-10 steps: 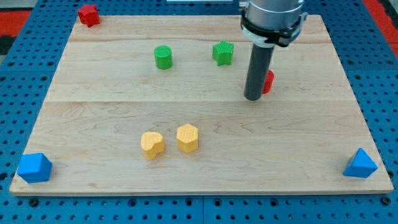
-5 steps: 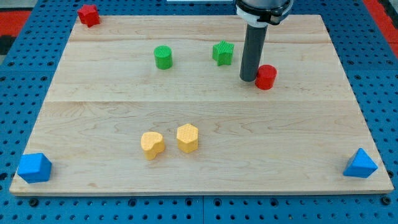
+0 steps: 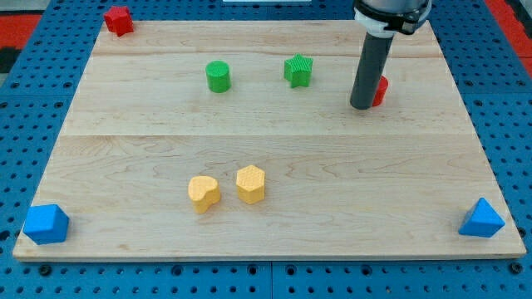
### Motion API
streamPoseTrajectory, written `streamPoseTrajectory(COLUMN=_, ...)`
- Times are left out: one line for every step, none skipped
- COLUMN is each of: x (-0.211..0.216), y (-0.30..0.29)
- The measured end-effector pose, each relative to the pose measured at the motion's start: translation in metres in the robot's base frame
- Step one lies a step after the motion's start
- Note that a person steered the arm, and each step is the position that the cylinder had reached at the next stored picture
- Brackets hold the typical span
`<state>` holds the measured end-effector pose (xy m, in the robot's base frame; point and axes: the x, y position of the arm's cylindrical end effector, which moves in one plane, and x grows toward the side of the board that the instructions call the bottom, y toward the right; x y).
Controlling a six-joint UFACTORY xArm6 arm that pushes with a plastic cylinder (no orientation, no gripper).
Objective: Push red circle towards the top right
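While pushing: my tip [image 3: 362, 106] sits in the frame's upper right, touching the red circle's [image 3: 381, 90] lower-left side.
Jaws: none — a bare rod.
Risk: an off-centre push may let the circle slip sideways off the tip.
Hidden: rod covers most of the circle — only its right edge shows.

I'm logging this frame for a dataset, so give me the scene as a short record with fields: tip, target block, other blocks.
tip: my tip on the board's upper right part, right against the red circle's left side
target: red circle, mostly hidden behind the rod, short of the top right corner
greens: green circle and green star, left of the tip
yellows: yellow heart beside yellow hexagon, lower middle
blues: blue blocks at bottom left and bottom right corners
other red: red block, top left corner
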<state>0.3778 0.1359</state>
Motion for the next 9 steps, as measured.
streamPoseTrajectory(x=-0.015, y=0.006)
streamPoseTrajectory(x=-0.023, y=0.022)
streamPoseTrajectory(x=-0.026, y=0.043)
streamPoseTrajectory(x=-0.029, y=0.062)
streamPoseTrajectory(x=-0.037, y=0.073)
streamPoseTrajectory(x=-0.051, y=0.075)
streamPoseTrajectory(x=-0.065, y=0.076)
streamPoseTrajectory(x=-0.077, y=0.078)
streamPoseTrajectory(x=-0.088, y=0.086)
